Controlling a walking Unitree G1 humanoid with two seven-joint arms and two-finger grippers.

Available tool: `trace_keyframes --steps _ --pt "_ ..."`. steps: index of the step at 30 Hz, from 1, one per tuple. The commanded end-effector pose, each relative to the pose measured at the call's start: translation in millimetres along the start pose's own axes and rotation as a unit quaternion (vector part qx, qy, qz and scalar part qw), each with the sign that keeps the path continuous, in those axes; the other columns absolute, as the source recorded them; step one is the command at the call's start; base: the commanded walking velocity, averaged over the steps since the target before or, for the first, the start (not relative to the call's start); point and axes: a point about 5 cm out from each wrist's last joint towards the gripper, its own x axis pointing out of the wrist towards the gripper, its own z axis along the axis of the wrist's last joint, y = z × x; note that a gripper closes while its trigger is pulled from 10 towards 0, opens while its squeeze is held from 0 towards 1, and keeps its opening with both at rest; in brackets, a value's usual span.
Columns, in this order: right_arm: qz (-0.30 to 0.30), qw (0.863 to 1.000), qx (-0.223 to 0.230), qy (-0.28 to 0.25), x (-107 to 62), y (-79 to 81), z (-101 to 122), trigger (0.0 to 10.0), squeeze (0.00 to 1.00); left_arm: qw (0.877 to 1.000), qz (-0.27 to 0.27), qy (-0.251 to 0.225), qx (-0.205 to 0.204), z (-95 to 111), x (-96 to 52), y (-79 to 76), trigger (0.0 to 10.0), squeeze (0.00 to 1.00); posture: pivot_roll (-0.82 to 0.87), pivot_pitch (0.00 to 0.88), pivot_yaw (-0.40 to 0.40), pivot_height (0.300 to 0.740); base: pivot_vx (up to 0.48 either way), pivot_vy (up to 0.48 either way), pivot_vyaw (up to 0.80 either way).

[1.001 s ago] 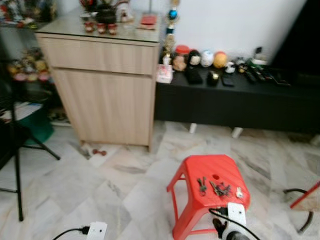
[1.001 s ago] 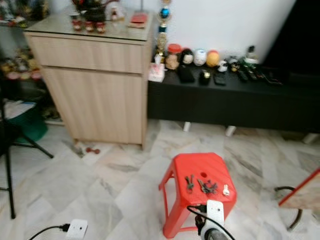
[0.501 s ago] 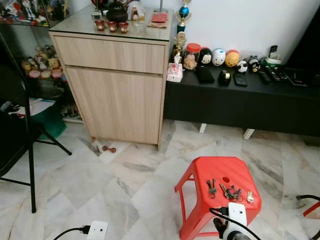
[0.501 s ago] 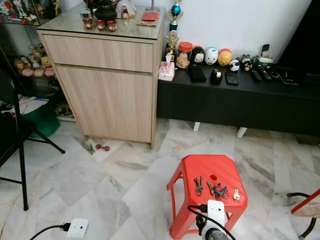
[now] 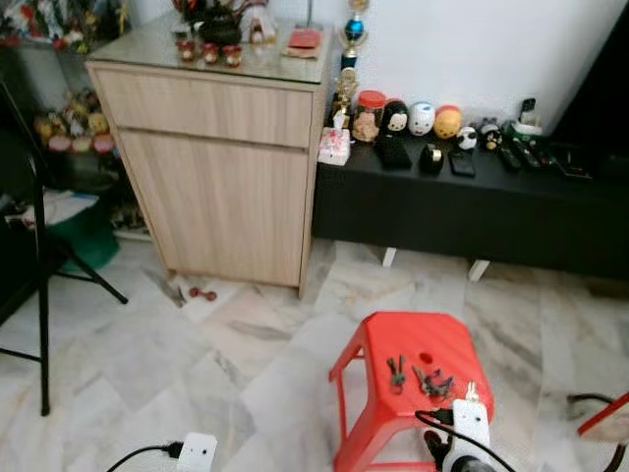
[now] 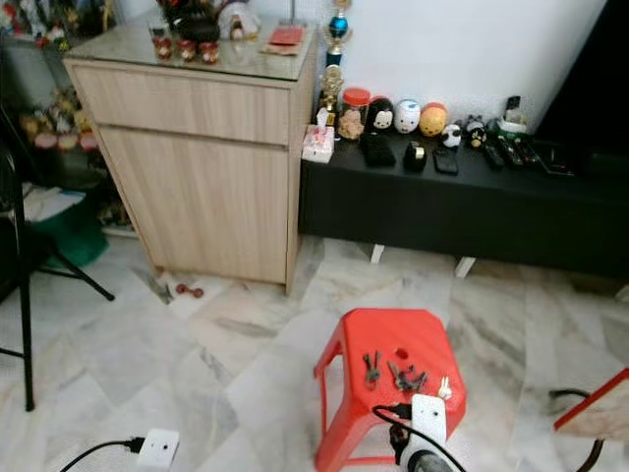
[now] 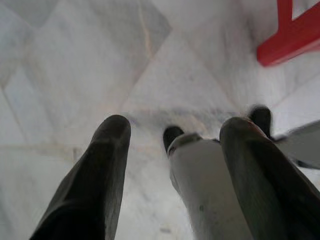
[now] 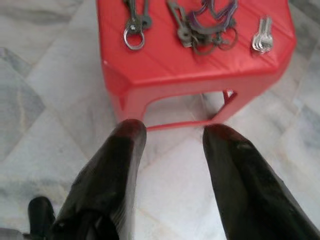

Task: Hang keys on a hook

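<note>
Right hand (image 8: 170, 135) spread wide, holding nothing, hanging low over the pale marble floor (image 5: 147, 374) just in front of a red plastic stool (image 6: 391, 383). Black fingers (image 8: 112, 165) apart, pointing toward the stool's near edge, short of touching it. Left hand (image 7: 172, 132) also spread wide and empty, aimed down at bare marble, with a grey-white limb between its fingers and a red stool leg off to one side.

On the stool seat, three lots of keys in a row: a small dark bunch on a ring (image 8: 134, 22) toward the robot's left, a larger tangled bunch with a purple piece (image 8: 207, 20) in the middle, and a pair of small silver keys (image 8: 262, 40) toward the right. All lying flat, near one another but apart.

Beyond the stool, a light wooden cabinet (image 5: 221, 177) against the wall, cups and a red packet on its glass top. Beside it, a low black worktop (image 6: 462, 202) carrying round figurines, a jar and remote controls. White part of the robot's own left arm with a black cable above the floor at left; black folding chair leg (image 5: 39, 324) at the far left.
</note>
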Motion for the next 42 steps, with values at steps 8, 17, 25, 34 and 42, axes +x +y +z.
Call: trace_keyframes --steps 8,17,25,34,42 --pt "-0.009 1.000 -0.003 -0.005 -0.3 -7.0 3.6 10.0 0.00 1.000 -0.004 -0.001 0.011 1.1 0.4 -3.8 10.0 0.00 0.05 0.000 -0.079 0.740 0.000 -0.458 0.00" --pt "-0.013 1.000 0.005 -0.011 -0.3 -7.6 4.7 10.0 0.00 1.000 -0.003 -0.004 -0.007 2.4 0.6 -4.6 10.0 0.00 0.05 0.000 -0.082 0.740 0.000 -0.102 0.00" --pt "-0.011 1.000 0.012 -0.015 -0.3 -6.9 5.3 10.0 0.00 1.000 -0.012 -0.015 -0.021 6.4 1.1 -6.3 10.0 0.00 0.04 0.000 -0.080 0.740 0.000 0.000 0.00" --pt "-0.009 1.000 0.016 -0.017 -0.3 -6.7 5.3 10.0 0.00 0.999 -0.011 -0.018 -0.032 6.8 1.0 -6.1 10.0 0.00 0.04 0.000 -0.080 0.740 0.000 0.000 0.00" --pt "0.001 1.000 -0.014 -0.015 0.0 -6.2 6.9 10.0 0.00 0.997 -0.022 -0.026 -0.062 9.4 1.3 -7.7 10.0 0.00 0.04 0.000 -0.080 0.740 0.000 0.000 0.00"
